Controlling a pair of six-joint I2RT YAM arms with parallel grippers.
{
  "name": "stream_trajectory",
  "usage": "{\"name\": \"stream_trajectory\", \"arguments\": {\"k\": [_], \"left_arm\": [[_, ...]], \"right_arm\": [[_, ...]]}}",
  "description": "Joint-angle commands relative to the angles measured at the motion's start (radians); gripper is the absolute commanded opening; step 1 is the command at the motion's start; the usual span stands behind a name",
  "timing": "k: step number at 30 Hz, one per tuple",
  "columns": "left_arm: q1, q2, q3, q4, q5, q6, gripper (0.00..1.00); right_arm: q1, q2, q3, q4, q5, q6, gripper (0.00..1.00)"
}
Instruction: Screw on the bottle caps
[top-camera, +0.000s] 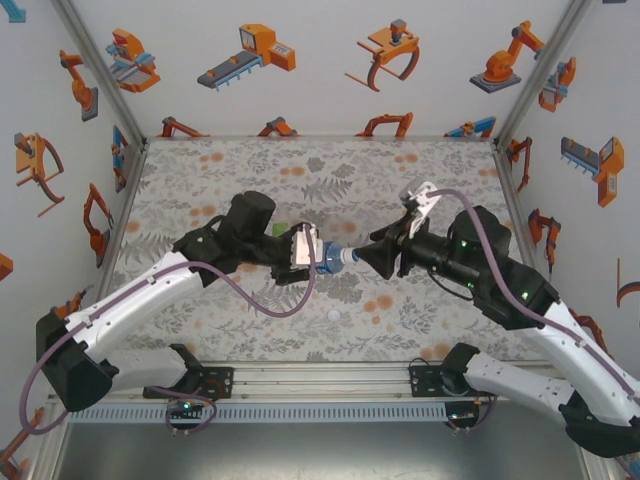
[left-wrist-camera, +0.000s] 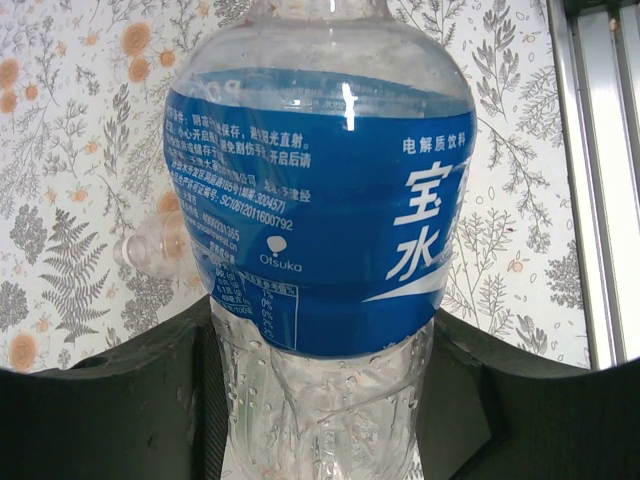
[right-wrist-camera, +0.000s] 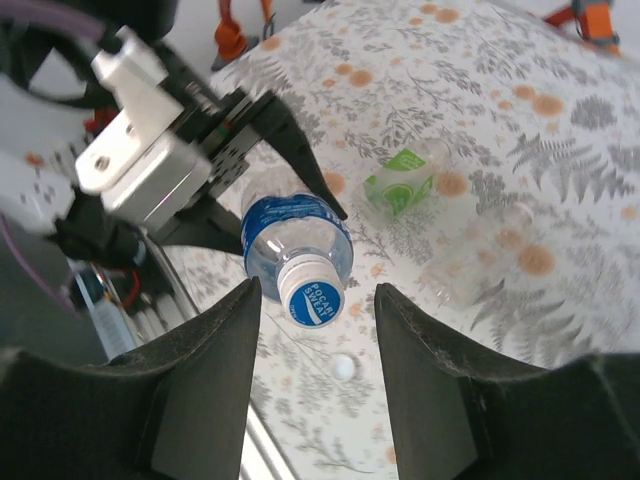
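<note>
My left gripper (top-camera: 318, 256) is shut on the lower body of the blue-label bottle (left-wrist-camera: 320, 200) and holds it off the mat, neck pointing right. A white cap with a blue top (right-wrist-camera: 312, 296) sits on that neck. My right gripper (right-wrist-camera: 318, 290) is open, its fingertips still just short of this cap. A loose white cap (right-wrist-camera: 344, 367) lies on the mat below, also visible near the front (top-camera: 333, 315). A green-tinted bottle (right-wrist-camera: 400, 185) and a plain clear bottle (right-wrist-camera: 480, 255) lie on their sides further back.
The floral mat (top-camera: 200, 180) covers the table between white side walls. A metal rail (top-camera: 320, 380) runs along the near edge with both arm bases on it. The clear bottle (left-wrist-camera: 150, 250) lies just behind the held one.
</note>
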Motion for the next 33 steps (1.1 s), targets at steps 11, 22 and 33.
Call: {"name": "stream_trajectory", "arguments": {"k": [11, 22, 33], "left_arm": [[-0.002, -0.065, 0.007, -0.082, 0.11, 0.026, 0.0], [-0.003, -0.061, 0.008, -0.085, 0.142, 0.028, 0.0], [-0.007, -0.068, 0.006, -0.086, 0.121, 0.018, 0.0]], "right_arm": [[-0.001, 0.025, -0.004, -0.019, -0.396, -0.631, 0.48], [0.0, 0.043, -0.046, -0.016, -0.383, -0.621, 0.46], [0.0, 0.038, -0.079, 0.085, -0.337, -0.42, 0.06]]}}
